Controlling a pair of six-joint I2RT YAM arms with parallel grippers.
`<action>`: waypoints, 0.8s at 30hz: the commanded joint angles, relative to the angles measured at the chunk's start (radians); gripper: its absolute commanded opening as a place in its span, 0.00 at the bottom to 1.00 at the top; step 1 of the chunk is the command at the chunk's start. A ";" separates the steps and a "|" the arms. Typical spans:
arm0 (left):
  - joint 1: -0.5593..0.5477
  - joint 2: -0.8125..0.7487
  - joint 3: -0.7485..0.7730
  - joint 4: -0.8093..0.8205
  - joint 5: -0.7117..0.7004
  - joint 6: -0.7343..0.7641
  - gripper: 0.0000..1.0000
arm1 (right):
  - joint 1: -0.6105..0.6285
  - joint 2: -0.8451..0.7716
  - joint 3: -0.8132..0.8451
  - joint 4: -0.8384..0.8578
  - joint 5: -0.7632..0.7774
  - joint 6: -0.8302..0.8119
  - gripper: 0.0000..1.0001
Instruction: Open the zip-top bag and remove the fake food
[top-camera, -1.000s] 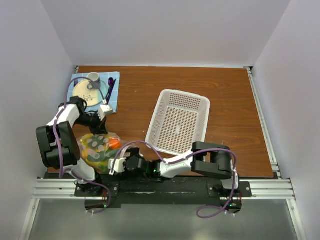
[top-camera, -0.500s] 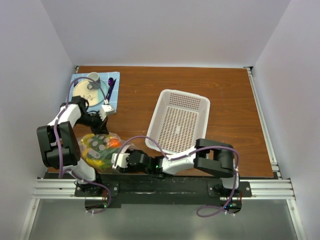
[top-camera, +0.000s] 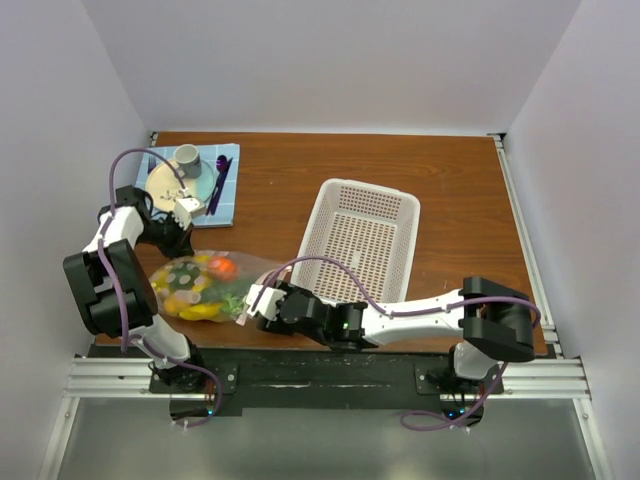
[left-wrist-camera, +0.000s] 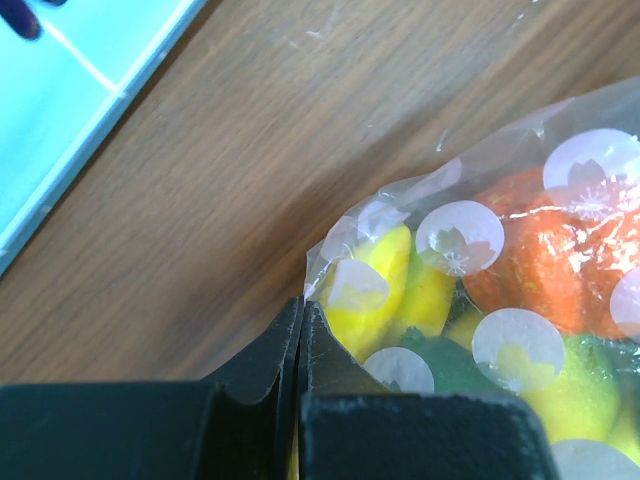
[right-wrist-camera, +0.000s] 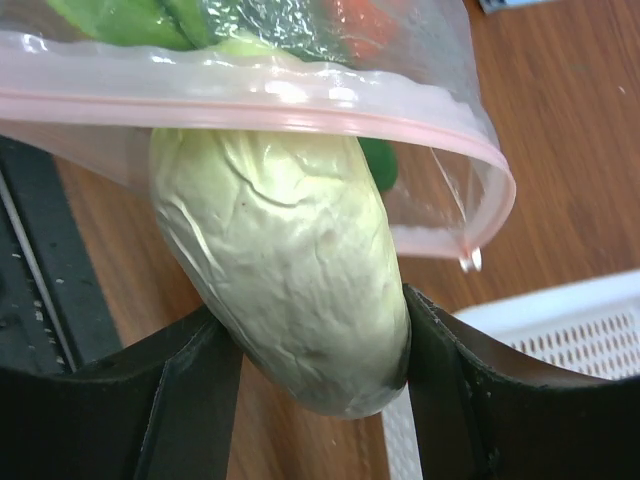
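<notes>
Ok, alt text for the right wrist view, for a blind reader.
The right gripper grips a cream-white food piece at the mouth of the zip-top bag, under its pink zipper strip. Green pieces and an orange one show inside; a white basket sits lower right.

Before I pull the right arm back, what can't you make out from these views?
- Right wrist: the top end of the cream-white piece sits behind the pink zipper strip, so how much is inside the zip-top bag is unclear.
- Top view: the hold of the right gripper is too small to judge.
- Left wrist: the left gripper hides the bag's edge beneath it, and its mouth is out of frame.
</notes>
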 joint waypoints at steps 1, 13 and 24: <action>0.008 -0.016 0.022 0.039 -0.020 -0.014 0.00 | 0.000 -0.004 0.095 -0.220 0.172 0.050 0.00; 0.026 -0.016 -0.042 0.099 -0.084 0.021 0.00 | -0.077 -0.135 0.227 -0.638 0.519 0.198 0.00; 0.026 -0.063 -0.062 0.070 -0.024 0.023 0.00 | -0.440 -0.153 0.262 -0.684 0.423 0.443 0.39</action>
